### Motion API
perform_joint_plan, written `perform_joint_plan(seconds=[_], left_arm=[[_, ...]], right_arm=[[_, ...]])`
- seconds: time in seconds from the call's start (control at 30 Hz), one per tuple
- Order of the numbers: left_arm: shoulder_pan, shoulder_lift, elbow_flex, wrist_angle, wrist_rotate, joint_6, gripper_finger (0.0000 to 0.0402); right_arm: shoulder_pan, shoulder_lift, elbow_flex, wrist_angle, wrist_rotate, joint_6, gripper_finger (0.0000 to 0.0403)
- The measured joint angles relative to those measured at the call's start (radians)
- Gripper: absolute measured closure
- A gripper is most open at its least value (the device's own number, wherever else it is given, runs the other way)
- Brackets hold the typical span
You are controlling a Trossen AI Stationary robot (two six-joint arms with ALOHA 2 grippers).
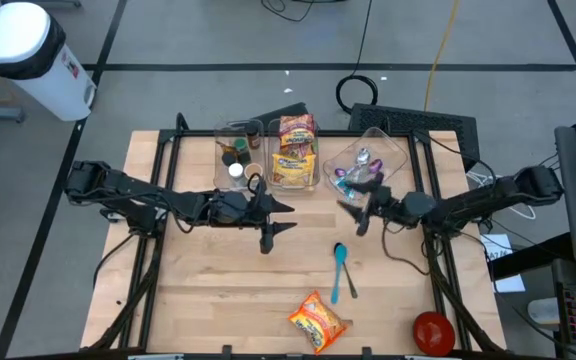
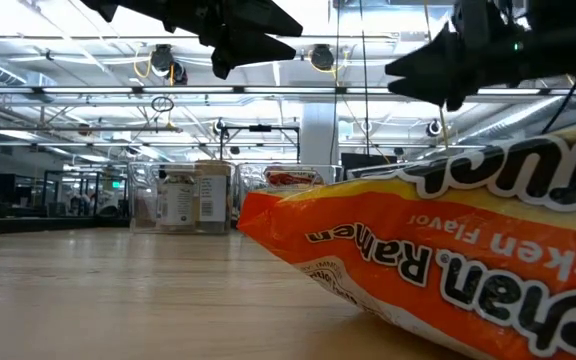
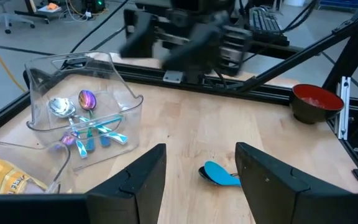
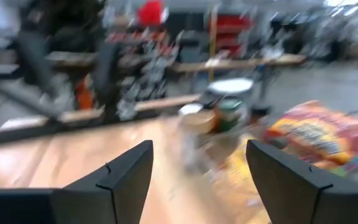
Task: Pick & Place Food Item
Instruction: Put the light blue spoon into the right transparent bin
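Observation:
An orange ramen packet [image 1: 317, 320] lies flat on the table near its near edge; it fills the foreground of the low view [image 2: 448, 260]. A clear bin [image 1: 294, 150] at the far side holds several more ramen packets. My left gripper [image 1: 279, 218] is open and empty above the table's middle. My right gripper [image 1: 358, 213] is open and empty, in the air in front of the spoon bin [image 1: 366, 160].
A blue spoon [image 1: 339, 268] lies on the table between the grippers and the packet. A red bowl [image 1: 433, 331] stands at the near right corner. A clear bin with jars [image 1: 236, 155] stands at the far left of the bins. A white bin [image 1: 28, 55] stands on the floor.

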Motion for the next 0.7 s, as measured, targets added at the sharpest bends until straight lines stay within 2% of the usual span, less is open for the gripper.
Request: perform_joint_plan(seconds=[0.2, 0.3, 0.5, 0.7], left_arm=[[0.000, 0.000, 0.000, 0.000, 0.000, 0.000, 0.0201], [0.000, 0.000, 0.000, 0.000, 0.000, 0.000, 0.0201], [0.000, 0.000, 0.000, -0.009, 0.001, 0.000, 0.0201], [0.000, 0.000, 0.000, -0.024, 0.001, 0.000, 0.0201]], right_arm=[[0.121, 0.017, 0.217, -0.530, 0.000, 0.123, 0.0153], [0.172, 0.061, 0.293, -0.721, -0.004, 0.212, 0.0157], [0.248, 0.130, 0.301, -0.794, -0.182, 0.478, 0.0168], [0.286, 0.202, 0.267, -0.817, -0.209, 0.578, 0.0187]])
